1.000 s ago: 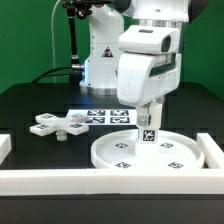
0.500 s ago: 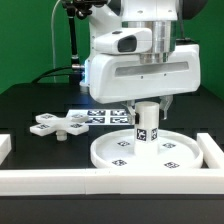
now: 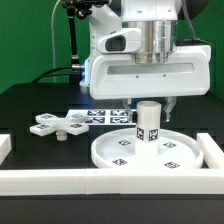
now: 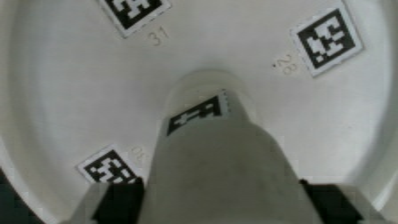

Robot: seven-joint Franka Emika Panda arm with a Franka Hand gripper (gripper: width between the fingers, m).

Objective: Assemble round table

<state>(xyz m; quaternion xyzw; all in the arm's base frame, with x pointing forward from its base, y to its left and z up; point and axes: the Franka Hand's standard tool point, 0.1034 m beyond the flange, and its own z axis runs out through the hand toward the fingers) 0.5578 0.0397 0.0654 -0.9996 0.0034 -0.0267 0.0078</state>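
On disc (image 3: 100, 152) centre, leg (image 3: 148, 124) upright; tool (image 3: 148, 103) straddles its top; poor view, cannot tell whether pinching or spread.

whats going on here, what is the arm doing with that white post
The Panda arm is partway through putting furniture together. Its gripper is down over the short cylindrical leg, which stands upright on the large round disc, with the jaws on either side of the leg's top. Whether they clamp it is unclear. The cross-shaped foot piece lies apart at the exterior view's left, not yet fitted.
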